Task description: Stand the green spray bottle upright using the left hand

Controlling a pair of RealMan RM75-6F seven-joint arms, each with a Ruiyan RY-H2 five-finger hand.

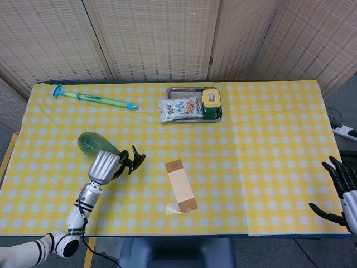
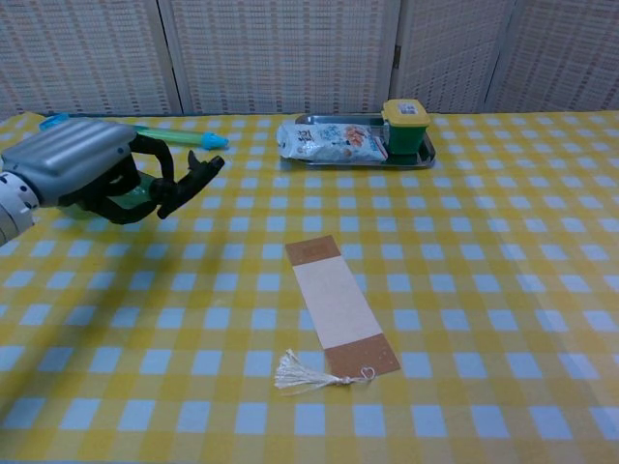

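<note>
My left hand (image 1: 104, 164) (image 2: 82, 169) grips the green spray bottle (image 1: 92, 143) around its neck and holds it above the yellow checked table. The bottle's green body points back and left, and its black trigger head (image 1: 134, 158) (image 2: 193, 177) sticks out to the right of the fingers. In the chest view the hand hides most of the bottle; only a green patch (image 2: 135, 198) shows under the fingers. My right hand (image 1: 341, 192) hangs off the table's right front corner with its fingers spread and nothing in them.
A brown and cream bookmark (image 1: 181, 187) (image 2: 338, 304) with a tassel lies near the table's middle front. At the back, a metal tray (image 1: 218, 116) (image 2: 422, 162) holds a snack bag and a green-and-yellow box. A blue-green pump stick (image 1: 95, 99) lies at the back left.
</note>
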